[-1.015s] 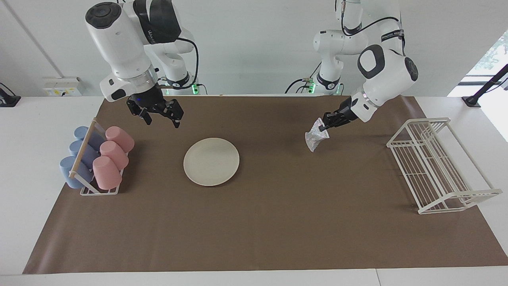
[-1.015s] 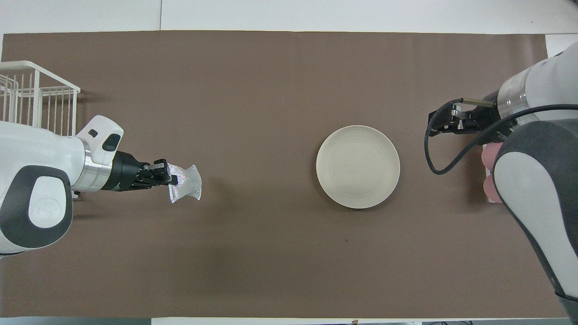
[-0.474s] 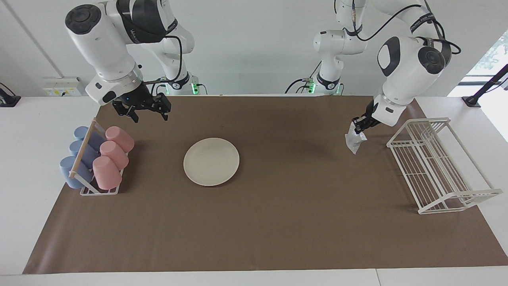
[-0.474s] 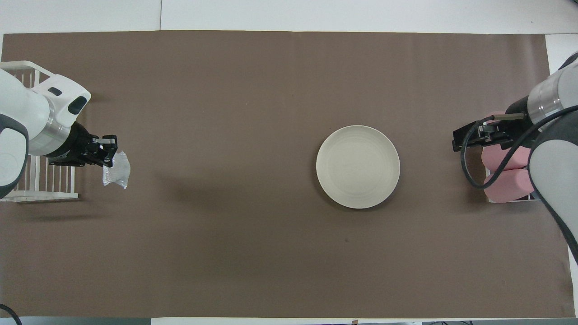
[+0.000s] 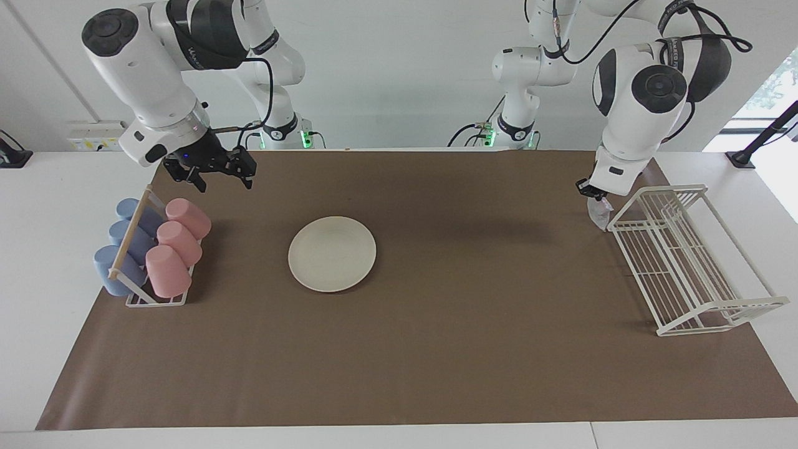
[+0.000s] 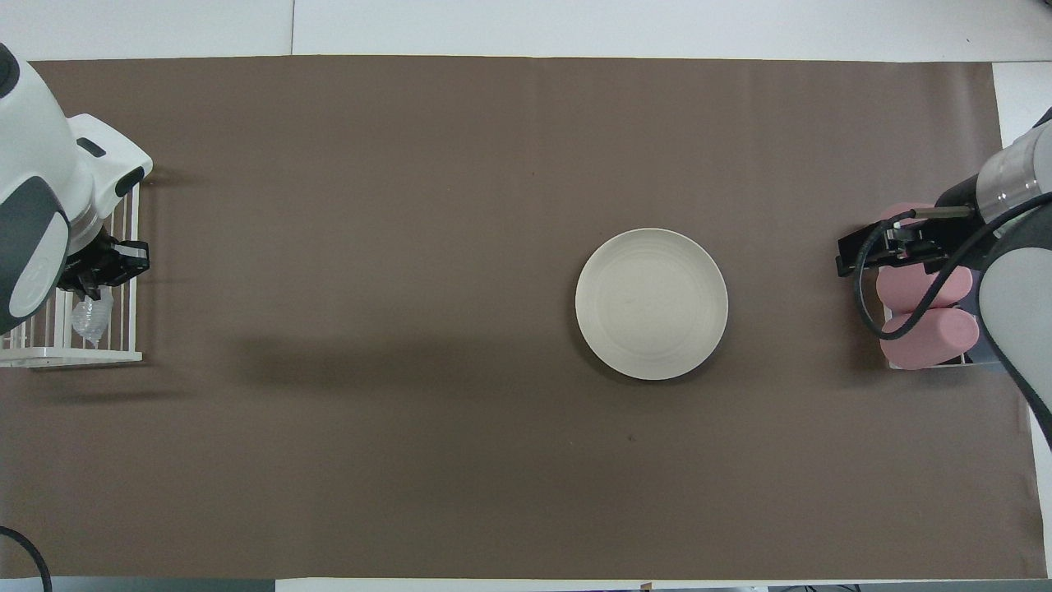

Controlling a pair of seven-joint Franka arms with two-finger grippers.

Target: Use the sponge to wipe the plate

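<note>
The cream-white plate (image 5: 331,254) (image 6: 651,303) lies flat on the brown mat, with nothing on it and no gripper near it. My left gripper (image 5: 592,194) (image 6: 94,284) points down at the left arm's end of the table and is shut on the sponge (image 5: 598,213) (image 6: 89,316). The silvery sponge hangs below it at the edge of the white wire rack (image 5: 686,262) (image 6: 49,355). My right gripper (image 5: 224,181) (image 6: 855,251) hovers open and holds nothing, beside the cup rack at the right arm's end.
A small rack holds pink cups (image 5: 177,243) (image 6: 925,321) and blue cups (image 5: 124,243) lying on their sides at the right arm's end. The brown mat (image 5: 436,349) covers most of the white table.
My left arm has carried the sponge away from the plate to the wire rack and turned the gripper downward. My right gripper has drawn back toward the cups. The plate has not moved.
</note>
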